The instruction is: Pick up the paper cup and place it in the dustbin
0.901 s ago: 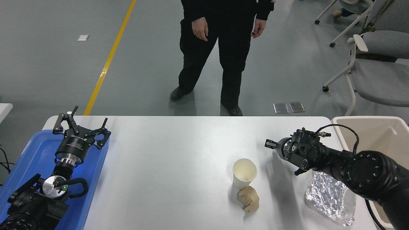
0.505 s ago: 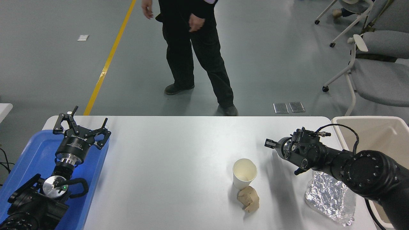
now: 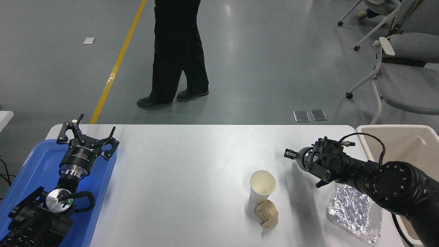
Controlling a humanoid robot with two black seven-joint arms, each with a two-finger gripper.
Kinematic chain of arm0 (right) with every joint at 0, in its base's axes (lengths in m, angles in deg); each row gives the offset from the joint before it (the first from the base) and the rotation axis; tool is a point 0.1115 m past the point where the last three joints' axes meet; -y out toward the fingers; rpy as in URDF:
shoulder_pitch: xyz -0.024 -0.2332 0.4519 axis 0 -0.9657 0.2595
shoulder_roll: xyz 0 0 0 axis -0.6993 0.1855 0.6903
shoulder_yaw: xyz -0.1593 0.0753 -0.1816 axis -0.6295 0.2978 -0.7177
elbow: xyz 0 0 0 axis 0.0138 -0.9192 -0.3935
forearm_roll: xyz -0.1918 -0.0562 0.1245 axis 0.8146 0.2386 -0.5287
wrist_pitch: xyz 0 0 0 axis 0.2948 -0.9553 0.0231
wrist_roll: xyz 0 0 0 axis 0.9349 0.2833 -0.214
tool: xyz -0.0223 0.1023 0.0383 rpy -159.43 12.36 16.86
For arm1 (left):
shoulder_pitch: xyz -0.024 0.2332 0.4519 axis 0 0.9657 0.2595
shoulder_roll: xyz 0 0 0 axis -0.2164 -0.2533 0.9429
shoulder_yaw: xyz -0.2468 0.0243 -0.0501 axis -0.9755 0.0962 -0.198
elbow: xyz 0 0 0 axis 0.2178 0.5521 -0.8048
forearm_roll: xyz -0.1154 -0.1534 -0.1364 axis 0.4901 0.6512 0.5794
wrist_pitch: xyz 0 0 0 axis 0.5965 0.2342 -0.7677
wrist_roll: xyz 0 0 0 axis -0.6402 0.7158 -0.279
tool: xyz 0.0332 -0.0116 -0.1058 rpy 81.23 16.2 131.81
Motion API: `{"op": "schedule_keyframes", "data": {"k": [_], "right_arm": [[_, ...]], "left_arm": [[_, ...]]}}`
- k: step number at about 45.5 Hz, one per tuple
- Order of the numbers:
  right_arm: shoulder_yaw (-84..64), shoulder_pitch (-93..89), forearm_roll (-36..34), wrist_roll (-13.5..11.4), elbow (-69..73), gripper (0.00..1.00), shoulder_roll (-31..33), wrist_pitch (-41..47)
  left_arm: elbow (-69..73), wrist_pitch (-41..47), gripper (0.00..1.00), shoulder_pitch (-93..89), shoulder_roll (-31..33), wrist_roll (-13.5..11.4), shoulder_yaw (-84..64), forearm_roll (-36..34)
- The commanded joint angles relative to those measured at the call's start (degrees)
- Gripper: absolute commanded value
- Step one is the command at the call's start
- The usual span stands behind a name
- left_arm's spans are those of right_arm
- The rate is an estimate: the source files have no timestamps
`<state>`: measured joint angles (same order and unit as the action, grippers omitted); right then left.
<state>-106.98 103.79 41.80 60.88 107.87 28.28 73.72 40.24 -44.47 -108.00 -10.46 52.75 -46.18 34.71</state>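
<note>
The white paper cup (image 3: 262,187) stands upright on the white table (image 3: 178,178), right of the middle, its cream inside showing. The beige dustbin (image 3: 401,142) stands off the table's right end, partly hidden by my right arm. My right gripper (image 3: 291,155) hovers over the table to the upper right of the cup, apart from it and pointing left. It is seen edge-on. My left gripper (image 3: 87,135) is parked open and empty over the blue tray (image 3: 31,168) at the lower left.
A crumpled tan paper wad (image 3: 267,213) lies against the cup's near side. A crinkled silver foil bag (image 3: 355,212) lies under my right arm. A person's legs (image 3: 176,51) are beyond the far edge. Grey chairs (image 3: 404,68) stand at the upper right.
The person has walked to the left along the far side. My right arm and the cup have barely moved.
</note>
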Motion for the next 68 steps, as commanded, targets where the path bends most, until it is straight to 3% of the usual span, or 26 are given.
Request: {"op": "schedule_keyframes", "data": {"k": [1,36,37,38,40,41,52,58,68], "right_arm": [[0.9,-0.4,0.0,0.3,-0.3,0.0,0.0,0.0],[2.2,-0.4,0.1,0.3,0.8,0.0,0.0,0.0],[5.4,-0.1,0.1,0.2,1.7,0.08,0.0,0.0],[7.3,0.0,0.2,0.2,1.9,0.24,0.0,-0.2],[10.3,-0.2,0.1,0.2,2.0,0.77,0.0,-1.3],[11.4,0.0,0.1,0.2,2.1,0.97,0.0,-1.3],[3.9,8.6,-0.7,0.1,14.8,1.0,0.0,0.2],[-1.1,19.3,-6.3,0.2,27.4,1.0,1.9,0.1],[-5.8,26.7,-13.0,0.1,30.6,1.0,2.7,1.2]], "left_arm": [[0.0,0.0,0.99,-0.1,0.0,0.0,0.1,0.0],[0.0,0.0,0.99,-0.2,-0.1,0.1,0.3,0.0],[0.0,0.0,0.99,-0.2,-0.1,0.1,0.3,0.0],[0.0,0.0,0.99,-0.2,-0.1,0.1,0.2,0.0],[0.0,0.0,0.99,-0.1,-0.1,0.1,0.2,0.0],[0.0,0.0,0.99,-0.1,-0.1,0.1,0.1,0.0],[0.0,0.0,0.99,0.0,-0.1,0.0,0.0,0.0],[0.0,0.0,0.99,0.0,-0.1,0.0,0.0,0.0],[0.0,0.0,0.99,-0.1,0.0,0.0,0.1,0.0]]}}
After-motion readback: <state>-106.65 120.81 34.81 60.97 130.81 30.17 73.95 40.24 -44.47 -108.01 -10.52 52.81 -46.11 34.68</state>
